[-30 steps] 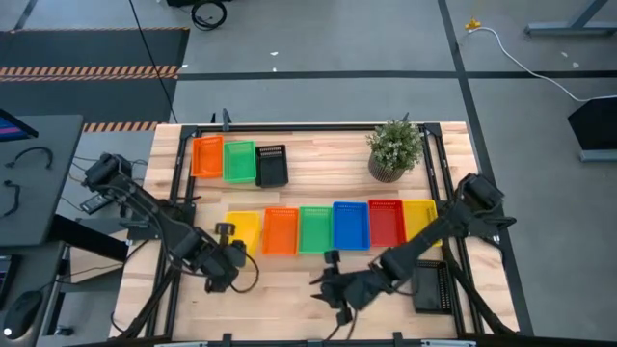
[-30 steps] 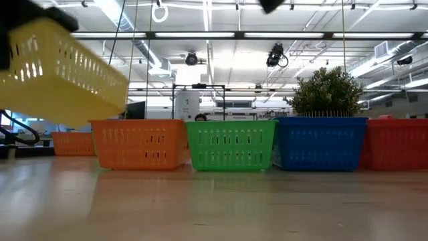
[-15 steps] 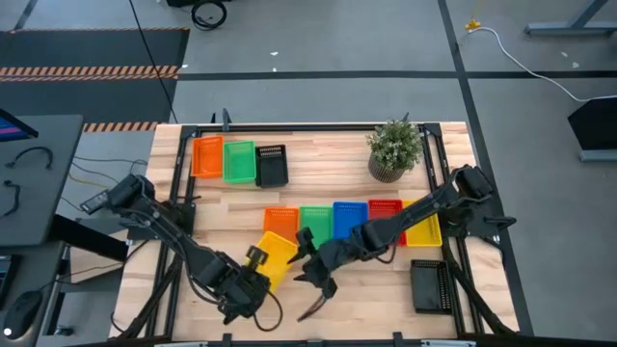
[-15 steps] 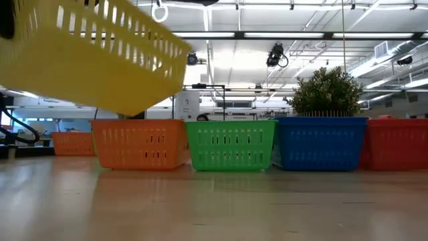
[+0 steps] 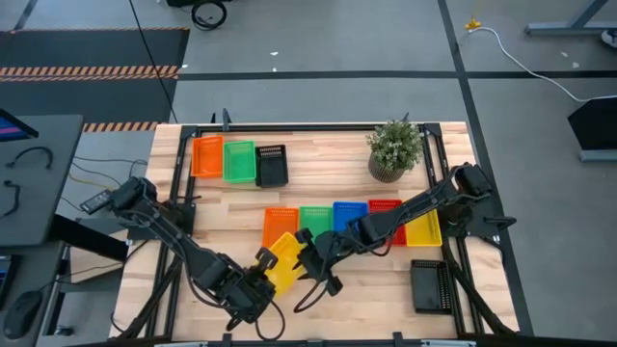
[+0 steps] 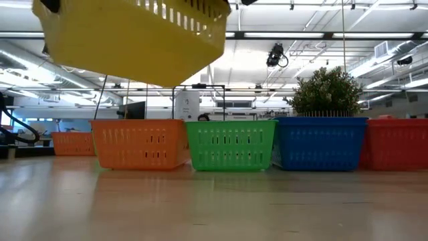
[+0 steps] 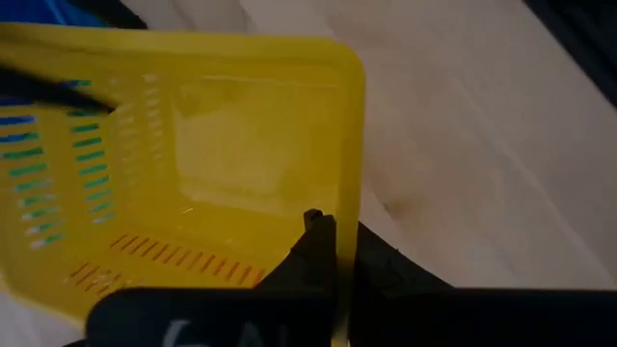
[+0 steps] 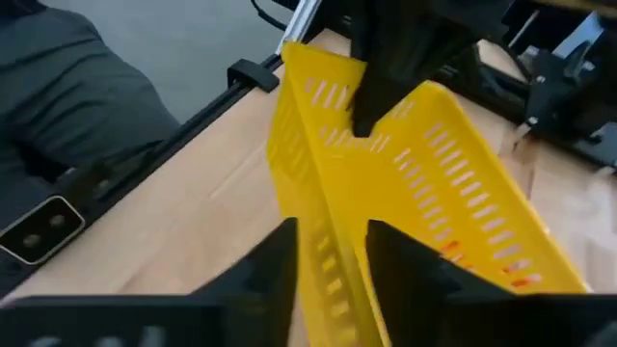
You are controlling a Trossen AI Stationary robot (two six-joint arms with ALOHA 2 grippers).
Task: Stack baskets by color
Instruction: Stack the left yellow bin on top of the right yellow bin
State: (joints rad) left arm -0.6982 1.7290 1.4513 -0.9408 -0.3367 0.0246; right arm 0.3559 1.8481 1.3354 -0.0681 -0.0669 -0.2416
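Observation:
A yellow basket (image 5: 283, 260) hangs above the table's near middle, between my two grippers; the low view shows it high and tilted (image 6: 134, 40). My left gripper (image 5: 262, 274) is shut on its near-left end. My right gripper (image 5: 310, 258) is closing on the opposite wall. Behind it, orange (image 5: 281, 224), green (image 5: 315, 220), blue (image 5: 349, 217), red (image 5: 386, 213) and yellow (image 5: 422, 227) baskets stand on their bottoms in a row. My left gripper pinches the rim of the yellow basket's end wall (image 7: 337, 207) between its two fingers, one inside the basket and one outside, slanting down from the near-left. The basket is clear of the table. My right gripper straddles the rim of the opposite wall (image 8: 333, 226), one finger (image 8: 280, 265) on each side, coming from the table's right and slanting down. The basket sits tilted in my left gripper's hold only.
An orange (image 5: 206, 156), a green (image 5: 238, 161) and a black basket (image 5: 272, 165) stand at the back left. A potted plant (image 5: 393, 149) is at the back right. Another black basket (image 5: 429, 286) lies near the right front. Bare wood stretches along the near edge.
My left gripper has carried the yellow basket from the left end of the row toward the near edge and the right, lifting and turning it. My right gripper has swung from the near middle toward the left, spread wide, and is now closing over the basket's wall.

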